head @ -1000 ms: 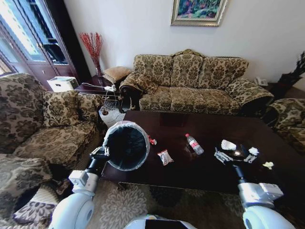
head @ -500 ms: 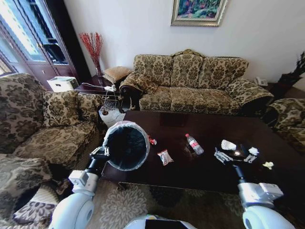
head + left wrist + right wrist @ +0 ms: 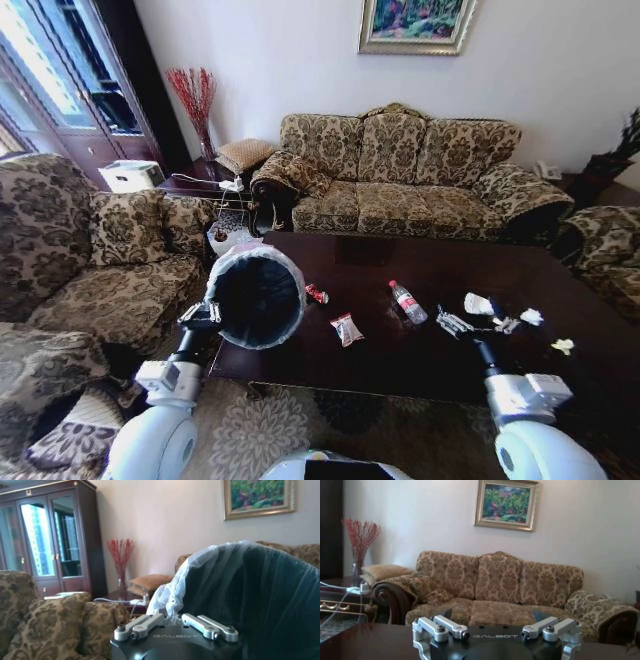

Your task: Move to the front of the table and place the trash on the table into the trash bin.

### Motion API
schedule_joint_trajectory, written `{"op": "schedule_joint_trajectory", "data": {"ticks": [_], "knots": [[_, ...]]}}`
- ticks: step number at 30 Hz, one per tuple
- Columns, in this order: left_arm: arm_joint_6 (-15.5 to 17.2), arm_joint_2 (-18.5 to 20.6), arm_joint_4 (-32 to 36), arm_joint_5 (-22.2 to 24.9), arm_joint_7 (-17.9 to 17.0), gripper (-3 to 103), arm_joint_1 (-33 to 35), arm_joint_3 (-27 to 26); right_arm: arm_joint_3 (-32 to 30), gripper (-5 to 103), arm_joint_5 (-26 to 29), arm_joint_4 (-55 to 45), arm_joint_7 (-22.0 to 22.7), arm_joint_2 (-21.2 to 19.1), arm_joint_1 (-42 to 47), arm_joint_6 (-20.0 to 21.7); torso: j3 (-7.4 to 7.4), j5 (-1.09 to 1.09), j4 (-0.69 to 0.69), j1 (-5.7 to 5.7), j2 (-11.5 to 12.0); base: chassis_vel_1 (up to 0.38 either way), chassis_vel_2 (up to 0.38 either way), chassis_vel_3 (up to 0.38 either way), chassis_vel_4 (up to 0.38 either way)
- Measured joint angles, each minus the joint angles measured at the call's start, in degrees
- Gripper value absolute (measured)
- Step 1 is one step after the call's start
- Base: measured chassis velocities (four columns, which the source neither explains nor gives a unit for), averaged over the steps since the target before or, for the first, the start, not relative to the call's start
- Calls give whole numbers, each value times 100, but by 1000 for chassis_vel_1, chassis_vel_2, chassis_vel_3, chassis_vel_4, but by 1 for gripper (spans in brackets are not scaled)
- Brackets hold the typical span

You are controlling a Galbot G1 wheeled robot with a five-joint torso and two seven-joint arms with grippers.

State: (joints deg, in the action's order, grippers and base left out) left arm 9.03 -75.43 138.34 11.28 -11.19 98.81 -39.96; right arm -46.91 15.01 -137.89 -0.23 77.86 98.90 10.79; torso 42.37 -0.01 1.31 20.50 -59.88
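Observation:
My left gripper (image 3: 207, 314) is shut on the bag-lined rim of the trash bin (image 3: 255, 295), holding it tilted over the left end of the dark table (image 3: 420, 365), its dark opening facing me. Up close, the left gripper (image 3: 175, 621) pinches the greyish liner of the trash bin (image 3: 250, 592). The trash lies spread on the table: a clear bottle (image 3: 408, 302) with a red cap, two red-and-white wrappers (image 3: 347, 328) (image 3: 317, 293), white paper wads (image 3: 478, 303) (image 3: 531, 316) and a yellowish scrap (image 3: 563, 346). My right gripper (image 3: 455, 322) hovers open and empty just right of the bottle; the right gripper (image 3: 492, 615) has its fingers spread wide.
A patterned sofa (image 3: 410, 175) stands behind the table, with armchairs at the left (image 3: 110, 260) and far right (image 3: 605, 250). A side table (image 3: 200, 183) with a vase of red twigs (image 3: 195, 100) sits in the back left corner. Patterned carpet (image 3: 330, 430) lies before the table.
The left arm has lifted the trash bin and shifted it slightly left. The right gripper has moved left from the paper wads toward the bottle, still open.

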Motion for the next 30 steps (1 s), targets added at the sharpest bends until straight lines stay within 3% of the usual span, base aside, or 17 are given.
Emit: {"op": "schedule_joint_trajectory", "data": {"ticks": [5,11,13,16,19,30], "knots": [[74,-14,-21,3,-29,0,45,-98,309,100,229,285,-228,-129,-160,11,0,1,0,0,0,0,0,0,0],[-59,-38,-145,8,53,0,54,-82,591,100,330,730,-512,-216,-379,31,0,1,5,0,0,0,0,0,0],[-70,58,-233,51,191,0,-56,37,656,100,375,1135,-557,-194,-490,-34,0,-1,-4,0,0,0,0,0,0],[-70,92,-276,91,259,0,-84,59,760,100,390,1599,-502,-151,-815,28,0,1,-6,0,0,0,0,0,0],[-81,92,-351,142,253,0,-41,-66,1210,100,221,2250,-437,-186,-1365,108,0,0,3,1,1,0,0,0,0],[-55,-9,-392,165,-72,0,-19,-295,2507,100,-78,3505,-538,-511,-2104,121,0,0,-1,0,1,0,0,0,0]]}}
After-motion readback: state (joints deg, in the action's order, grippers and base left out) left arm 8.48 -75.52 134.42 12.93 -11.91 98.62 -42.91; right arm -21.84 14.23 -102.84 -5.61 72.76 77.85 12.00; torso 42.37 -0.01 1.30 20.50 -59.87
